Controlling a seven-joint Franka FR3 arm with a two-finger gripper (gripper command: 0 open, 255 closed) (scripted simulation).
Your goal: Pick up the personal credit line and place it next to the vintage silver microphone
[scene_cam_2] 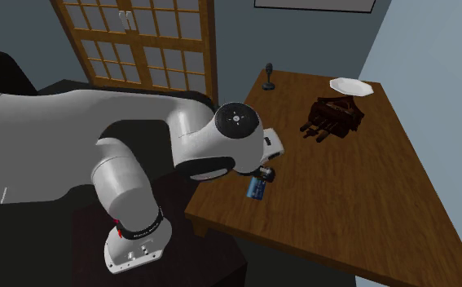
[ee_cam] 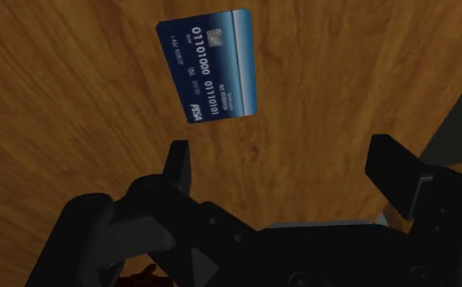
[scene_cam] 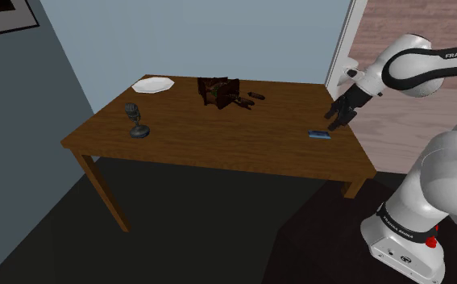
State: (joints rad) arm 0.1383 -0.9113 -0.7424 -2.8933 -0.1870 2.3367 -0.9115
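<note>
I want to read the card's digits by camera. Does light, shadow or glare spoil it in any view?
Wrist view: the blue card is evenly lit on the wooden table, white digits legible, no glare. Shoulder view: dim, the card just a blue patch. Second exterior view: the arm partly covers it.

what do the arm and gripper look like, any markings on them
The arm has smooth, rounded white links with dark joints. White FRANKA lettering on a dark band runs along its upper link, and more lettering circles the base, beside a small red spot. One joint carries a round dark cap with small white marks. The gripper is all black, with two blocky fingers.
</note>
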